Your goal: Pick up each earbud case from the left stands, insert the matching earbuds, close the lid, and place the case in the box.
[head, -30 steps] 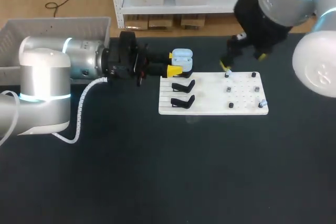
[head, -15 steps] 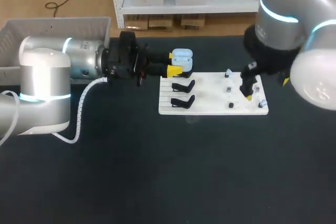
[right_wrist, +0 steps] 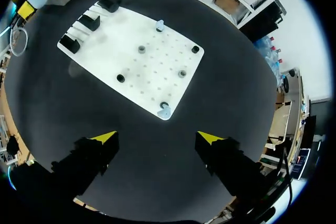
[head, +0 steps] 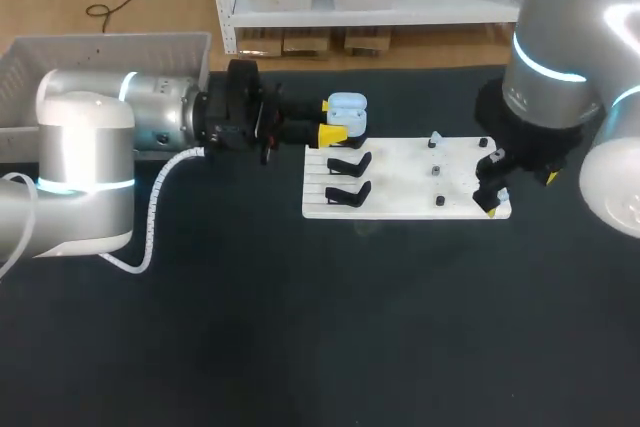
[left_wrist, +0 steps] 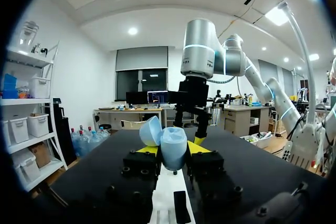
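**Reference landmark:** white board [head: 405, 179], lying flat on the black table [head: 300, 327].

**Left gripper** [head: 333, 119]: held level just off the board's far left corner. Its yellow tips are closed on the light blue earbud case [head: 347, 107], one on each side. In the left wrist view the case [left_wrist: 173, 145] sits upright between the fingers with its lid [left_wrist: 150, 131] swung open and tipped to one side.

**Right gripper** [head: 520, 194]: above the board's near right corner, fingers spread wide, nothing between them. One yellow tip is over the corner; the other is past the board's right edge. In the right wrist view the gripper [right_wrist: 157, 138] looks down on the board from well above.

**Board contents**
- Three black stands [right_wrist: 89, 22] in a row along the left end — the right wrist view shows all three without a case.
- Dark pegs [right_wrist: 182, 73] spread over the right half.
- One light blue earbud [right_wrist: 159, 24] at the far edge, another [right_wrist: 164, 112] at the near right corner, right at the board's edge.

**Surroundings:** dark table surface borders the board on every side, widest on the near side. The grey box [head: 100, 42] stands well to the board's left, beyond the table's far left corner and partly hidden by the left arm [head: 85, 167].
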Controlling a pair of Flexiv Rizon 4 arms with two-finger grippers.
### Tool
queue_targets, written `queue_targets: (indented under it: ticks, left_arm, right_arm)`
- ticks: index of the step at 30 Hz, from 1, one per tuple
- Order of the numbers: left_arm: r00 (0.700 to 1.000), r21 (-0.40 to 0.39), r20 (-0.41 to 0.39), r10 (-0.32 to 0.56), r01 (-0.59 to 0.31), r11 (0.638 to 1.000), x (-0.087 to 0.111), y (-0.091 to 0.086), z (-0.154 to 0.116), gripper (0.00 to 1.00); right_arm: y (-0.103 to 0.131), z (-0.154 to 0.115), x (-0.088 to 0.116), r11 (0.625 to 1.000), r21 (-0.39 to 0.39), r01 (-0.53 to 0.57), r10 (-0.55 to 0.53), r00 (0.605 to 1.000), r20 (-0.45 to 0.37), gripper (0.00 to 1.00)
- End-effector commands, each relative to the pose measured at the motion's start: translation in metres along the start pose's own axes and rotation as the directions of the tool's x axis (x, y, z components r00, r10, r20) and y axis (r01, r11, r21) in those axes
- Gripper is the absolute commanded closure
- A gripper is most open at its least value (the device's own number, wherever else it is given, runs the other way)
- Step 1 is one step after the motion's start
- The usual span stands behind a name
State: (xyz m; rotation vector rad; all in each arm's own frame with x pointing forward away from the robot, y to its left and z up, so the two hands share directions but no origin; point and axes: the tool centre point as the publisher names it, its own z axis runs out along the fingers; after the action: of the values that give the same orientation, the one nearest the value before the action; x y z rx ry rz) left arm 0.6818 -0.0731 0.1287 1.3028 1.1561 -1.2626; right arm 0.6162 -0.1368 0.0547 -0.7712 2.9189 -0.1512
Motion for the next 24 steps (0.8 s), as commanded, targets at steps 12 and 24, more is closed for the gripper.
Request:
queue_targets:
  ticks: [12,24]
  left_arm:
    - [1.000,0.002,0.000,0.000,0.000,1.000,0.001,0.001,0.000,1.00]
    - [1.000,0.002,0.000,0.000,0.000,1.000,0.001,0.001,0.000,1.00]
  right_arm:
    - [-0.009,0.028,-0.014,0.998,0.051,0.034,-0.034,0.999,0.000,0.47]
    - [-0.014,0.041,-0.020,0.997,0.080,0.011,-0.012,1.000,0.007,0.56]
